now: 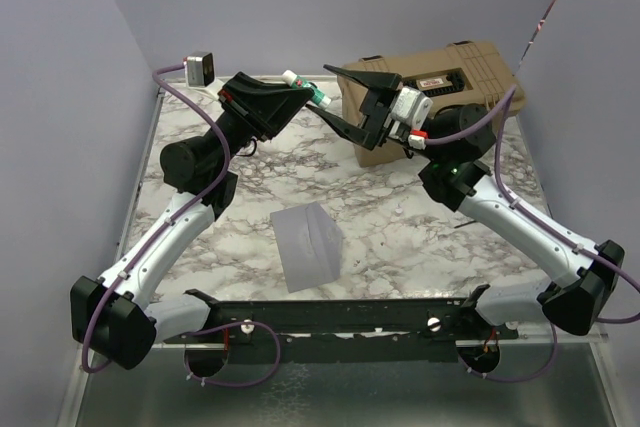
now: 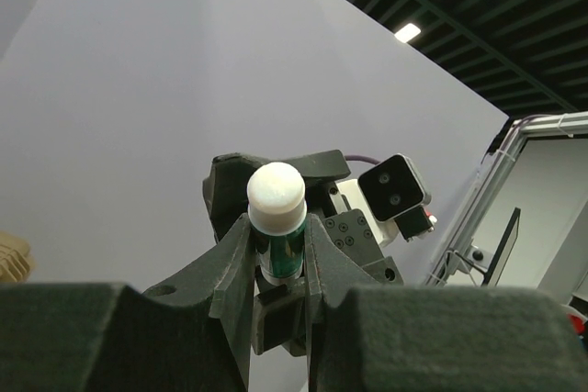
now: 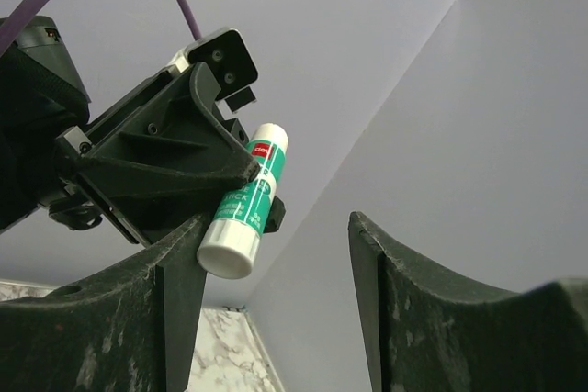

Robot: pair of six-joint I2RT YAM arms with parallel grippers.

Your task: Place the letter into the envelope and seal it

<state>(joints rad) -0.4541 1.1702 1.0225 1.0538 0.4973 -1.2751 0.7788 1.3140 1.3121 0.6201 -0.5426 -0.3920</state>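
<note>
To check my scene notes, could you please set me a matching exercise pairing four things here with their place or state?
Things:
1. glue stick
2. envelope
3. toolbox
4. right claw

Places or states:
A. lying on the middle of the marble table
B. open, jaws either side of the stick's end
C. gripped in the left claw
D. at the table's far right corner

Pairs: 1-C, 2-A, 3-D, 4-B
</note>
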